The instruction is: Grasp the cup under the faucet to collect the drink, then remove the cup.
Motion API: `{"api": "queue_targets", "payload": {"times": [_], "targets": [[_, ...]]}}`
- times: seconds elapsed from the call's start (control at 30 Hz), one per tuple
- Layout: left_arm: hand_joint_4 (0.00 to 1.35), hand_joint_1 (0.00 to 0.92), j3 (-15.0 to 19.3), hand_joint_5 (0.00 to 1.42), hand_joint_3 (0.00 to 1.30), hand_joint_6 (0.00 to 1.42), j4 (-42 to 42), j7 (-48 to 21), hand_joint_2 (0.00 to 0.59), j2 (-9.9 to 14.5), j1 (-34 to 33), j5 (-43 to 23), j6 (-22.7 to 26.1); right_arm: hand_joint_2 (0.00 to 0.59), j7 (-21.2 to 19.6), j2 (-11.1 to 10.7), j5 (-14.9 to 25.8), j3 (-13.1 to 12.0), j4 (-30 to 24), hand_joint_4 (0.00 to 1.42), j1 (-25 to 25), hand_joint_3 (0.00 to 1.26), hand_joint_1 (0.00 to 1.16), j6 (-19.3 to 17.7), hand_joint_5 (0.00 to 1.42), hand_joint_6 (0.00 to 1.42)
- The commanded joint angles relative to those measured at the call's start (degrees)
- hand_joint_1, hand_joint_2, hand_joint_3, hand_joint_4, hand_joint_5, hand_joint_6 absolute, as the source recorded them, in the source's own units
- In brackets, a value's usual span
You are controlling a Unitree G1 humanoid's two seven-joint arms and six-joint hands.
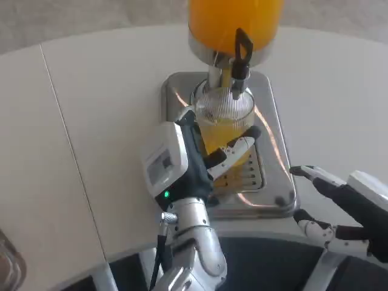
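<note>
Cup [225, 118]: clear ribbed glass, upright, held above the steel drip tray [276, 151] at approx. 12 o'clock of frame centre, directly below the faucet [240, 57]. Orange liquid inside, roughly half full; exact level cannot be read through the ribbing.

Faucet: black lever handle, pointing up, mounted on a chrome neck under the dispenser tank [233, 24]. Tank holds orange drink, sits at 12 o'clock, top edge of frame.

Left hand [194, 160]: at 7 o'clock of the cup, white back facing camera, green indicator lit near the wrist. Fingers [239, 148] wrapped around the lower part of the cup, grasping it; contact on the cup's front and left side.

Right hand [339, 209]: at 4 o'clock of the tray, just off its corner, over the surface [91, 121] edge. Fingers apart, released, holding nothing; not touching tray or cup.

Tray: slotted grille at front, partly covered by left hand.

Misc.: a clear glass object [9, 267] at 8 o'clock, frame corner, too cropped to ID.
</note>
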Motion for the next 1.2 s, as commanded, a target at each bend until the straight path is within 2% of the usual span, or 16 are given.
{"api": "queue_targets", "payload": {"times": [0.03,0.2,0.33,0.5,1.2], "targets": [[0.86,0.528,0.4,1.17,0.77,1.42,-0.3,1.4,0.052,-6.3,0.8,-1.3,-0.6,0.554,0.1,-0.7,0.3,0.3,0.6,0.00,0.0,0.06,0.55,0.1,0.00,0.00],[0.93,0.528,-0.1,1.21,0.82,1.42,-2.0,2.3,0.043,-5.2,1.6,-0.8,-1.4,0.551,0.0,-0.7,0.3,0.5,0.9,0.00,-0.1,0.06,0.55,0.1,0.00,0.00],[1.01,0.534,-0.1,1.26,0.91,1.42,-3.6,2.4,0.046,-4.3,2.3,-0.5,-1.6,0.550,-0.1,-0.7,0.3,0.6,1.0,0.00,-0.1,0.06,0.55,0.1,0.00,0.00],[1.06,0.536,-0.3,1.30,0.94,1.42,-6.8,1.8,0.048,-2.5,4.4,0.1,-1.9,0.547,-0.4,-0.6,0.2,0.7,1.0,0.00,-0.1,0.06,0.55,0.0,0.00,0.00],[1.10,0.528,1.3,1.32,0.97,1.42,-18.5,-3.1,0.040,3.4,9.6,3.2,-2.5,0.532,-0.9,-0.2,-0.3,2.0,2.0,0.00,-1.0,0.06,0.52,0.8,0.00,0.00]]}}
